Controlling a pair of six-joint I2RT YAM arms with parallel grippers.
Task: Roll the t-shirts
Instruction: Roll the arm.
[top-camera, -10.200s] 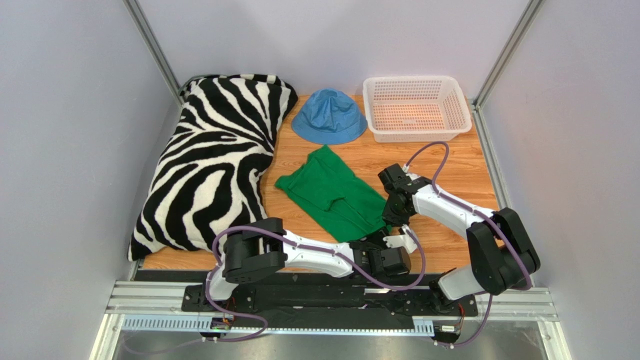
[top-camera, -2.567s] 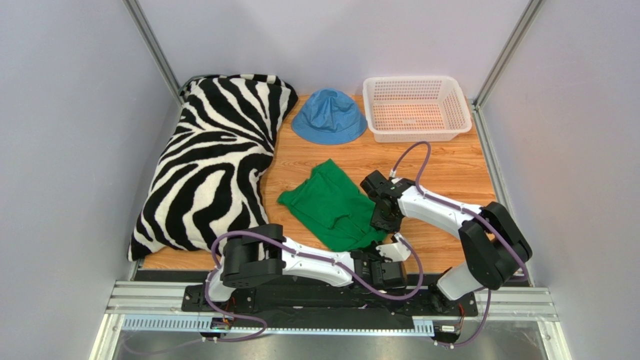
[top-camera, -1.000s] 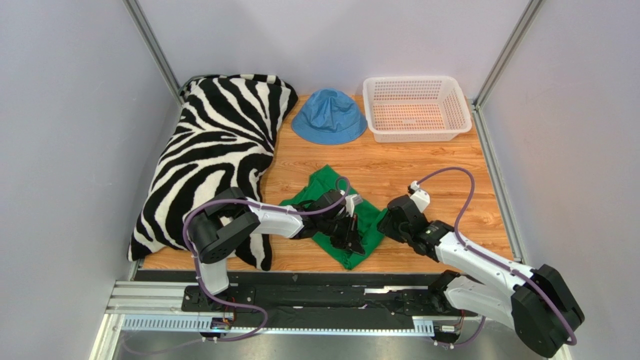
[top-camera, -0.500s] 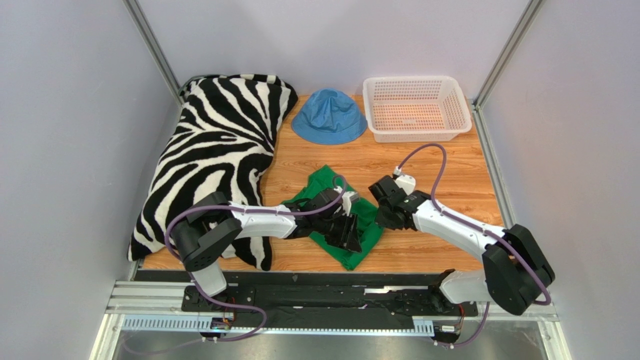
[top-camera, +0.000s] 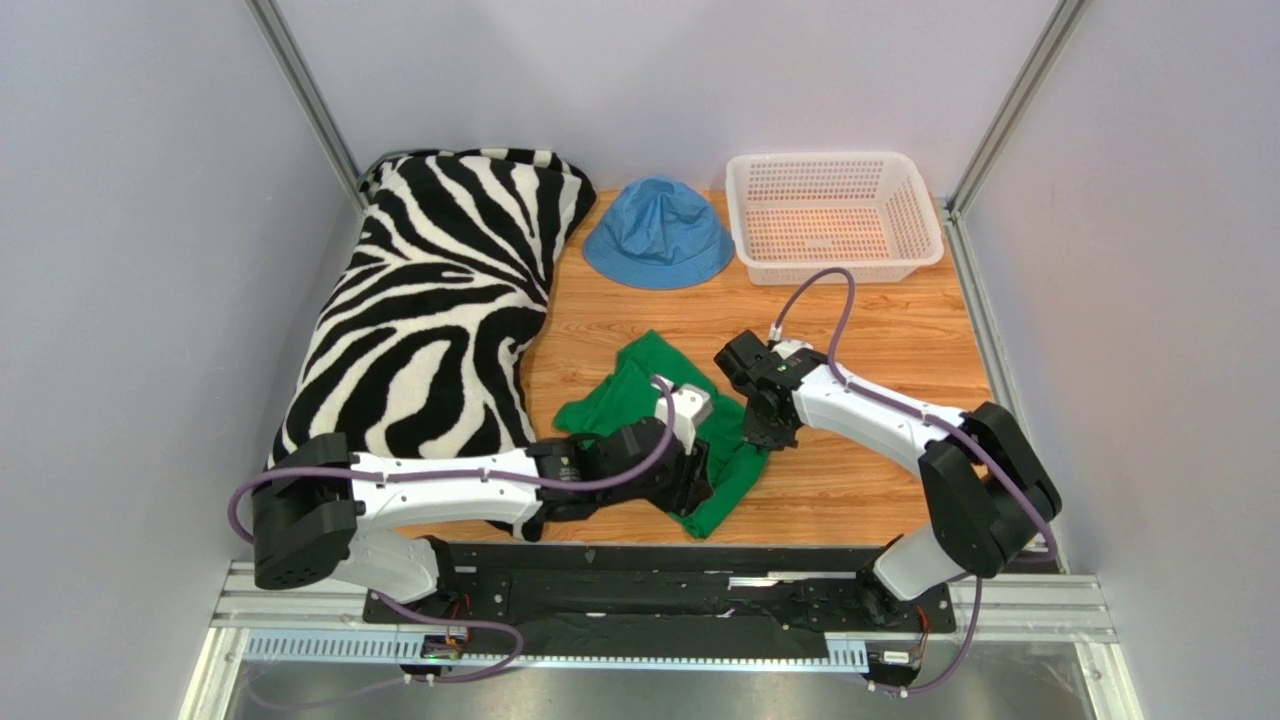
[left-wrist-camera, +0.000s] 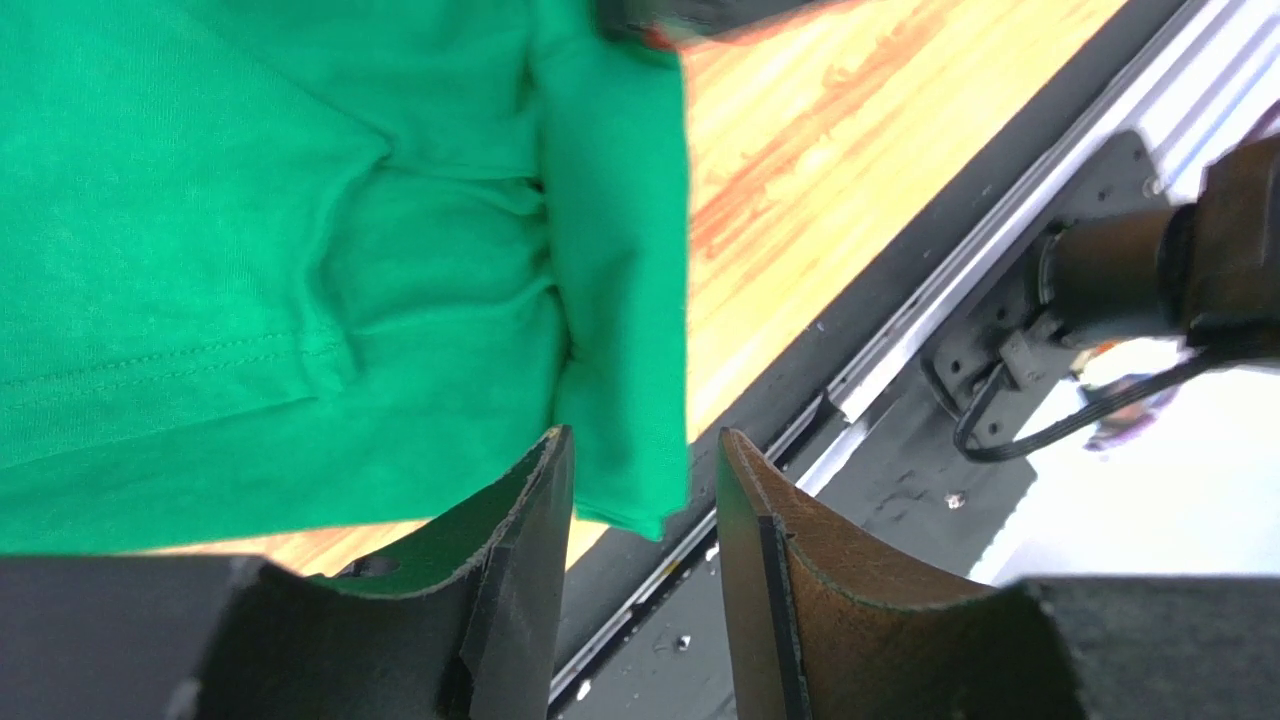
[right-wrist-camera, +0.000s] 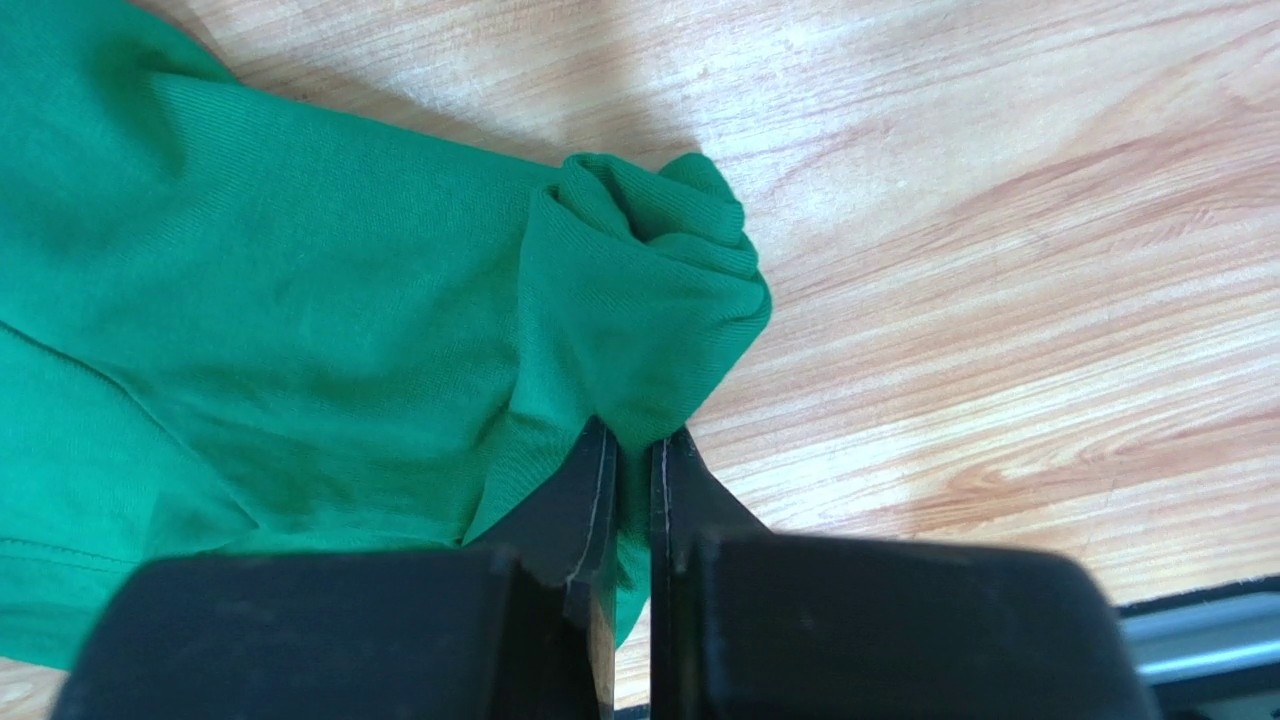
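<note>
From above, we see the green t-shirt (top-camera: 628, 387) lying crumpled on the wooden table (top-camera: 887, 338), near the front edge and just right of the zebra-striped pillow (top-camera: 428, 300). The left gripper (top-camera: 696, 483) reaches across low over the shirt's near part. The right gripper (top-camera: 759, 435) sits at the shirt's right edge. A blue bucket hat (top-camera: 658, 233) and a white basket (top-camera: 822, 159) stand well apart from the shirt at the back.

On the left wrist camera, the left gripper (left-wrist-camera: 643, 438) has its jaws spread apart and clamps nothing. The green t-shirt (left-wrist-camera: 226, 225) spreads beyond the fingertips, and a folded edge of it hangs toward the gap between them. One finger (left-wrist-camera: 519, 555) overlaps the cloth's lower hem; we cannot tell whether it touches. To the right we see the wooden table (left-wrist-camera: 781, 135) and then the black frame rail (left-wrist-camera: 842, 360).

On the right wrist camera, the right gripper (right-wrist-camera: 628, 438) is closed nearly tight, pinching a fold of the green t-shirt (right-wrist-camera: 301, 300). The cloth bunches into a small lump just past the tips. The rest of the shirt lies flat to the left on the wooden table (right-wrist-camera: 977, 225).
</note>
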